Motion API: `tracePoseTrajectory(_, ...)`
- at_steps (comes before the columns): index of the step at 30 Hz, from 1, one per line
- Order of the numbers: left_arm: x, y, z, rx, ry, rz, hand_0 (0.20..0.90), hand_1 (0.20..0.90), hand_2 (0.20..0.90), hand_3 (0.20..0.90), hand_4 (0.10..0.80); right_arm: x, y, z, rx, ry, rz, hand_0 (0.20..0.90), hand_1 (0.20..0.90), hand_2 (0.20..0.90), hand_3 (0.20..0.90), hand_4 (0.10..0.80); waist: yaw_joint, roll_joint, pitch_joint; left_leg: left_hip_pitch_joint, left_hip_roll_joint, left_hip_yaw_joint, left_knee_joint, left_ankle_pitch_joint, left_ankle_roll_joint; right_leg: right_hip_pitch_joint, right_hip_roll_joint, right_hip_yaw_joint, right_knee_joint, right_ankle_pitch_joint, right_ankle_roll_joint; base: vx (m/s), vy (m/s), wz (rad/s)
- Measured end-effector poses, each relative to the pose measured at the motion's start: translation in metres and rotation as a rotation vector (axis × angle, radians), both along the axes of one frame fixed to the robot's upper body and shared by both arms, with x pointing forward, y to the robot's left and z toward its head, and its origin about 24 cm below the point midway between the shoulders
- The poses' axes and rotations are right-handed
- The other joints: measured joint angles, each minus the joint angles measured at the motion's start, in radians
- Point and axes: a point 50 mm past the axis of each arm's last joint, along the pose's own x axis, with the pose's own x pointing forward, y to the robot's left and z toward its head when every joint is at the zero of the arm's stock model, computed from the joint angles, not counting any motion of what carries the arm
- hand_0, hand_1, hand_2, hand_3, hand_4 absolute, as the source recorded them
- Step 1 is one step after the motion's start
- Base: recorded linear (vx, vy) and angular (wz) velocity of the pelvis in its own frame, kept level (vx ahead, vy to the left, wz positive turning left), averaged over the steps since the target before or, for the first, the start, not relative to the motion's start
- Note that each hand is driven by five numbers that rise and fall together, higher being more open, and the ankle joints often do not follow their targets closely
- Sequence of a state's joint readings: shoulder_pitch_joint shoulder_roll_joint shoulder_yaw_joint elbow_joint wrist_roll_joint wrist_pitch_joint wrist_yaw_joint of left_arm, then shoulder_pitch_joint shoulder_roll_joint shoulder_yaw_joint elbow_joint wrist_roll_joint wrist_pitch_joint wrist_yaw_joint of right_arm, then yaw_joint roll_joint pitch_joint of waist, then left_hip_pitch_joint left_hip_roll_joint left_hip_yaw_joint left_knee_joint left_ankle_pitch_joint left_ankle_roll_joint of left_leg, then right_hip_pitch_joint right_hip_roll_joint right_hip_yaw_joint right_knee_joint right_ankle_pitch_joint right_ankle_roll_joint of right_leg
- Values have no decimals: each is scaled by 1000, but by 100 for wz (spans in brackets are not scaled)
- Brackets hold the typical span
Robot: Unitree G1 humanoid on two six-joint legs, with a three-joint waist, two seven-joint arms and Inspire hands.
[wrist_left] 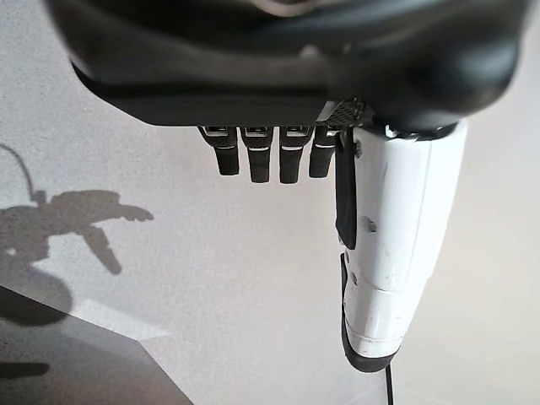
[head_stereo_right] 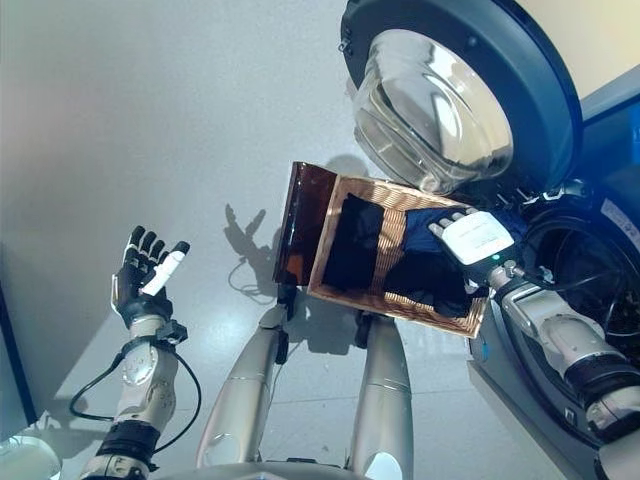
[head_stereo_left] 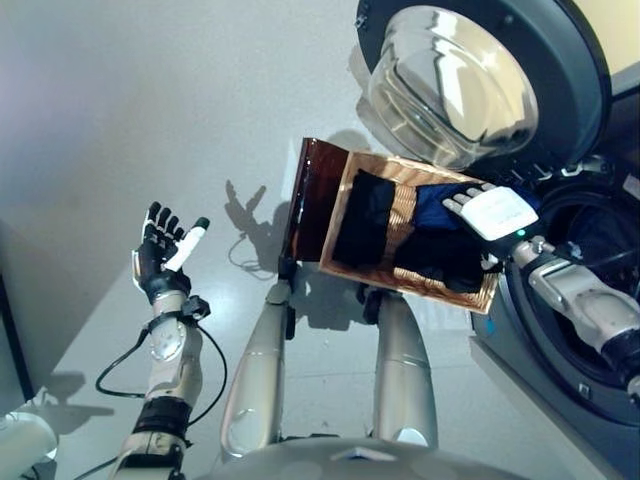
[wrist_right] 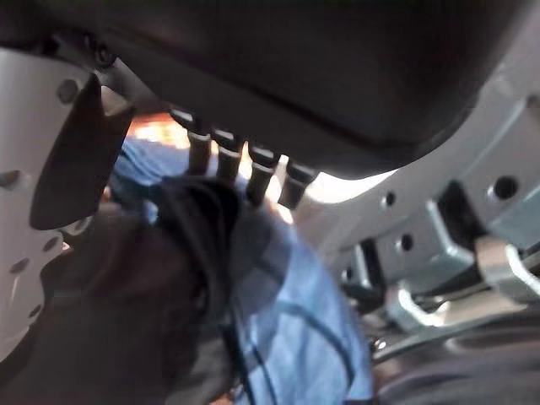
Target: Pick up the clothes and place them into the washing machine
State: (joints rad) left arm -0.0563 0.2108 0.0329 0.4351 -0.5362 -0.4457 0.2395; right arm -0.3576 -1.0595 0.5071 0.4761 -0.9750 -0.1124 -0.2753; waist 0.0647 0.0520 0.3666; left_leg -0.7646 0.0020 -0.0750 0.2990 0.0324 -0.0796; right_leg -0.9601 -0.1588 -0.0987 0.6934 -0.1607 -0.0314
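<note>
Dark clothes (head_stereo_left: 440, 250) and a blue checked piece lie in the brown basket (head_stereo_left: 318, 190) beside the open washer (head_stereo_left: 590, 300); right hand (head_stereo_left: 492, 212) is over them, fingers spread. Left hand (head_stereo_left: 160, 250) hangs spread, empty

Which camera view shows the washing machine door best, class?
The right eye view: the open washing machine door shows almost whole, with its dark rim and glass bowl. The left eye view cuts off more of its top edge. The left wrist view shows only floor, and the right wrist view no recognisable door.
</note>
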Motion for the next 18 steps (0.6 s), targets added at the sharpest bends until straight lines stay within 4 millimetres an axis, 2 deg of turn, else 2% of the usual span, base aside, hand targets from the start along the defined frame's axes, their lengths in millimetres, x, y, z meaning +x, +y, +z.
tracePoseTrajectory(1, 0, 0, 0, 0, -1, 2, 900, 900, 900, 900, 800, 0, 0, 0, -2, 2, -2, 900, 900, 900, 900, 800, 1, 2, -1, -8, 2, 0, 7, -9, 6, -7, -1, 1, 5, -12, 6, 81, -46, 5)
tracePoseTrajectory(5, 0, 0, 1, -1, -3, 1, 900, 900, 900, 900, 800, 6, 0, 5, 1, -15, -15, 900, 900, 900, 900, 800, 3, 7, -2, -35, 2, -6, 16, -7, 2, -35, -1, -2, 22, -16, -1, -4, 4, 6)
tracePoseTrajectory(9, 0, 0, 1, 0, -5, 2, 900, 900, 900, 900, 800, 12, 2, 2, 27, -22, -36, 900, 900, 900, 900, 800, 5, 8, -2, -30, 2, -8, 17, -5, -3, -29, -2, -6, 28, -15, -11, 4, 6, 2)
tracePoseTrajectory(14, 6, 0, 12, -3, -52, 16, 900, 900, 900, 900, 800, 28, 17, -16, 158, -70, -125, 900, 900, 900, 900, 800, 4, 9, -3, -36, 2, -11, 43, -12, -5, -25, -7, -11, 39, -21, -7, 3, 9, 2)
tracePoseTrajectory(18, 8, 2, 38, -6, -165, 50, 900, 900, 900, 900, 800, 33, 27, -37, 242, -73, -194, 900, 900, 900, 900, 800, 8, 10, -7, -37, 4, -14, 50, -12, -5, -18, -8, -19, 43, -21, -6, 24, 16, 2)
